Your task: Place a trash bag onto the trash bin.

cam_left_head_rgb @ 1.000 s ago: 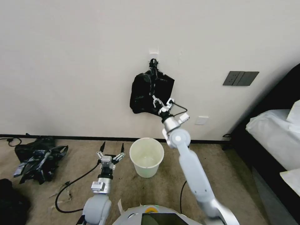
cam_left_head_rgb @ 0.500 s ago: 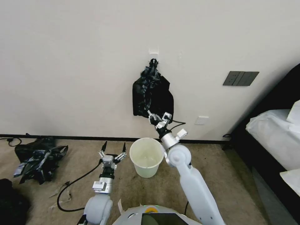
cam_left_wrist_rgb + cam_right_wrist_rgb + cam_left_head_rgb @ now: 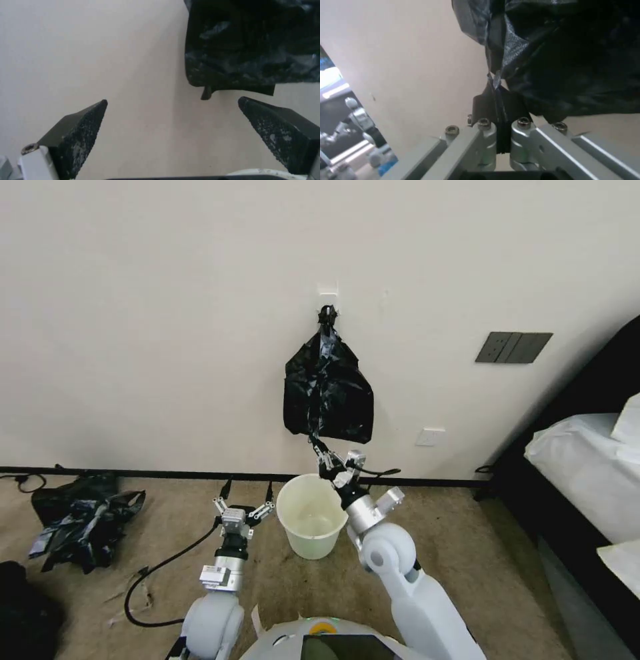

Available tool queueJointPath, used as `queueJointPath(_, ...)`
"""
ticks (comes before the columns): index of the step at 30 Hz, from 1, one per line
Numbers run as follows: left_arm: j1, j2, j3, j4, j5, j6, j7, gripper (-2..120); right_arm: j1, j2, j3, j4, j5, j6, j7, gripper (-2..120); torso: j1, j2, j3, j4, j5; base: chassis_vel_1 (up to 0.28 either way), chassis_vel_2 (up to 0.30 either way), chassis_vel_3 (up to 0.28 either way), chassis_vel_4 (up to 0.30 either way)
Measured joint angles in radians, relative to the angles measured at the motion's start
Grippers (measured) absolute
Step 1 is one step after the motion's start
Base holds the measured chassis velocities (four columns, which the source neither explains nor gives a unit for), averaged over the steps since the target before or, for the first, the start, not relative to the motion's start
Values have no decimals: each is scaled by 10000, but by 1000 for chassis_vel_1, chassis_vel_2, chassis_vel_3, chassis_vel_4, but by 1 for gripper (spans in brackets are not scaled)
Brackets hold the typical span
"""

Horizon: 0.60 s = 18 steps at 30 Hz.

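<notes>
A black plastic bundle (image 3: pixel 328 393) with a knot at its top hangs from a wall hook above the cream-white trash bin (image 3: pixel 313 543). A thin strand of the trash bag (image 3: pixel 314 442) is stretched down out of the bundle's lower edge. My right gripper (image 3: pixel 325 463) is shut on that strand just above the bin's far rim. The right wrist view shows the gripper (image 3: pixel 497 100) with its jaws pressed together on the glossy trash bag (image 3: pixel 496 81). My left gripper (image 3: pixel 248 490) stands open to the left of the bin, fingers up. In the left wrist view this gripper (image 3: pixel 172 105) points at bare wall.
A black plastic pile (image 3: pixel 83 520) with blue-grey patches lies on the carpet at the left. A black cable (image 3: pixel 160 567) loops on the floor by my left arm. A bed (image 3: pixel 587 473) stands at the right. The wall carries a socket (image 3: pixel 430 437) and a dark switch plate (image 3: pixel 513 347).
My right gripper has come down from in front of the bundle to just above the bin's rim, drawing a strand of plastic with it. The bundle now hangs longer.
</notes>
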Motion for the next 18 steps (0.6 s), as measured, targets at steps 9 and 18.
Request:
queueJointPath(9,-81,134,-3,-139,-17,56,-23,100,-706,-144,-134,178,-964,277,-105,0,-1,0,0,-1,0,0,0,0,0)
queueJointPath(18,-184,146,43,15,-21,59,-24,100,-1144,-515,-247,190,-1692,562,-272,0,0,0,0,-1,0,0,0,0,0)
